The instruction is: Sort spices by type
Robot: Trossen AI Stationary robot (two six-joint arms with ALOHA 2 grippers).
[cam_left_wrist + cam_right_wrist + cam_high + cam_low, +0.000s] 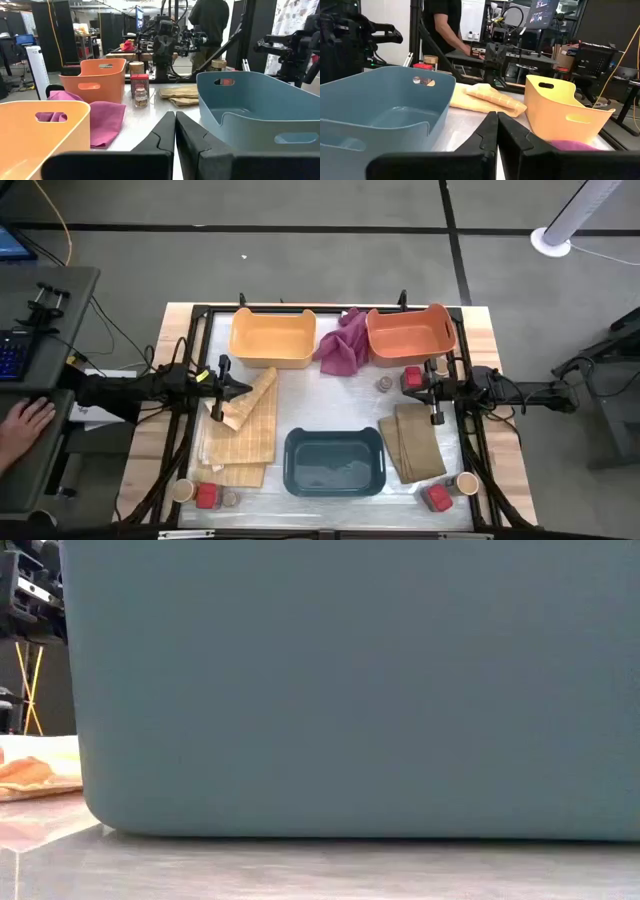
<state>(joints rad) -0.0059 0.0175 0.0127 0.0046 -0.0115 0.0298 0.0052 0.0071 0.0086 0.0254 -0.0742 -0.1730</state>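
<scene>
Both grippers are shut and hover over the table, holding nothing. My left gripper (248, 388) (175, 116) is above the left tan cloth (240, 425). My right gripper (418, 387) (496, 116) is close beside a red tin (411, 377) (139, 82), with a tiny dark-topped jar (384, 384) (141, 100) next to it. At the near left corner stand a tan cylinder (181, 490), a red tin (206, 496) and a jar (230, 498). Another red tin (437, 497) and tan cylinder (466, 482) stand at the near right.
A yellow bin (272, 337) and an orange bin (410, 332) stand at the far edge, with a magenta cloth (342, 345) between them. A teal bin (333, 460) at the near middle fills the low view (350, 690). A folded tan cloth (418, 440) lies right. A person's hand (25, 420) rests off the table's left.
</scene>
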